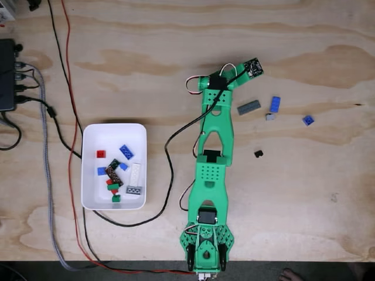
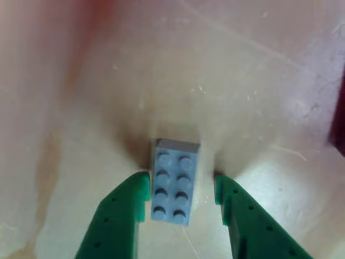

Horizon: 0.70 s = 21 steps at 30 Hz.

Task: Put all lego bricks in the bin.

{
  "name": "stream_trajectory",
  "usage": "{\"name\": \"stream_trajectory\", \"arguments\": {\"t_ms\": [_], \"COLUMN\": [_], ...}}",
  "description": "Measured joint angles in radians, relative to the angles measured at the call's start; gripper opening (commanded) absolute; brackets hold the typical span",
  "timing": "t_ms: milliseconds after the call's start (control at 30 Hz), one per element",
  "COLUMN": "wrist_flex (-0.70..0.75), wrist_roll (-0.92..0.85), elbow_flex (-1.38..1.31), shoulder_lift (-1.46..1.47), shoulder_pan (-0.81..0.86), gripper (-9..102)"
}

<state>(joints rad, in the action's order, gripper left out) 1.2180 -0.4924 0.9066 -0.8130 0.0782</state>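
Green fingers (image 2: 124,216) stand apart around a grey brick (image 2: 173,183) on the table (image 2: 81,135), seemingly not quite touching it. From above, other bricks (image 1: 275,104) lie loose; several sit in the bin (image 1: 91,170).

Green fingers (image 2: 121,221) cut off by bottom edge in other view; dark shape (image 2: 339,124) at right edge blurred, unidentifiable.

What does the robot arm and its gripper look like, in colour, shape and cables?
The arm is bright green plastic, with perforated, dotted panels and black motor blocks at the joints. Thin red, white and black cables loop beside it. A small dark circuit board sits at its far end. The gripper has two green fingers with small dark dots.
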Motion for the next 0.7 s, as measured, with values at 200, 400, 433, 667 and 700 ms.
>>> {"name": "stream_trajectory", "arguments": {"t_ms": [200, 400, 433, 667, 700], "wrist_flex": [-0.025, -0.129, -0.156, -0.043, -0.012], "wrist_roll": [-0.037, -0.037, -0.026, 0.074, 0.097], "elbow_flex": [0.040, 0.379, 0.457, 0.747, 0.747], "shoulder_lift": [-0.011, -0.238, -0.287, -0.770, -0.848], "shoulder_pan": [0.029, 0.038, 0.038, -0.227, -0.272], "gripper": [0, 0, 0, 0, 0]}}
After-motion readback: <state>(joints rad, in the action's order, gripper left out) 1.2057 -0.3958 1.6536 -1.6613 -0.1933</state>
